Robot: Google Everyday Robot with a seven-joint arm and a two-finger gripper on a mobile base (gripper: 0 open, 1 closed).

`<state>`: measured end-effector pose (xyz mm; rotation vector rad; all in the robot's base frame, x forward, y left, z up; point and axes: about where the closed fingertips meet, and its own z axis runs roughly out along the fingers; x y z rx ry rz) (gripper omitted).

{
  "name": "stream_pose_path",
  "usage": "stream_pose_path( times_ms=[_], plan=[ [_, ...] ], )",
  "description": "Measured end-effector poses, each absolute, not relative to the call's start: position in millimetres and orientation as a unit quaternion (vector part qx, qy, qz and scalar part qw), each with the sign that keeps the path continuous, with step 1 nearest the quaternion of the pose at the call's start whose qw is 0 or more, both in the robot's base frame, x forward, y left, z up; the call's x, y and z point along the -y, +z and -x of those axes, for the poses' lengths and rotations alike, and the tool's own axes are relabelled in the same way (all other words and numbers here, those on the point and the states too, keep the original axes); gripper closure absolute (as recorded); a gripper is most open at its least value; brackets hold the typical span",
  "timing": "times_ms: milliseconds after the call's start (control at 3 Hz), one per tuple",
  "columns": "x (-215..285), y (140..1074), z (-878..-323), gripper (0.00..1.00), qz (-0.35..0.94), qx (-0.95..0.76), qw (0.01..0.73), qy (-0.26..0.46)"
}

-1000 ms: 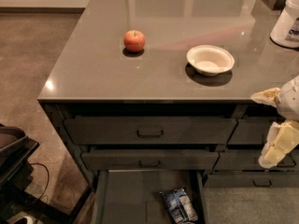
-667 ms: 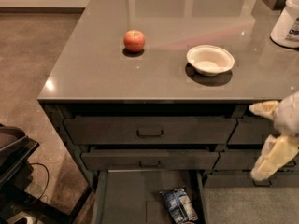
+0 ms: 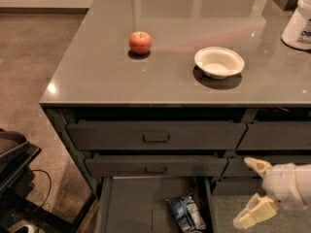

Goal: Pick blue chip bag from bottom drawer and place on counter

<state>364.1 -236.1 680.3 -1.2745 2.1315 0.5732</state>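
Observation:
The blue chip bag (image 3: 187, 213) lies flat on the floor of the open bottom drawer (image 3: 133, 205), near its right wall at the bottom of the view. My gripper (image 3: 251, 192) hangs at the lower right, just right of the drawer and a little above the bag. Its cream fingers (image 3: 255, 213) are spread apart and hold nothing. The glossy grey counter (image 3: 97, 76) spans the top of the dark drawer cabinet.
A red apple (image 3: 140, 42) and a white bowl (image 3: 219, 61) sit on the counter. A white container (image 3: 300, 22) stands at the far right. Two closed drawer fronts with dark handles (image 3: 156, 138) sit above the open drawer. Dark equipment (image 3: 14, 164) stands at the lower left.
My gripper has moved down and a little left, from level with the upper drawer fronts to beside the open bottom drawer. The bag has not moved.

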Motion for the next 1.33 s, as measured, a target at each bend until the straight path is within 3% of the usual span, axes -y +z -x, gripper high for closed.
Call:
stream_pose_path(
  times_ms=[667, 1333],
  plan=[
    [242.3, 668.4, -374.4, 0.00, 0.465, -0.807, 0.305, 0.199],
    [214.8, 565.2, -365.9, 0.00, 0.388, -0.821, 0.330, 0.259]
  ],
)
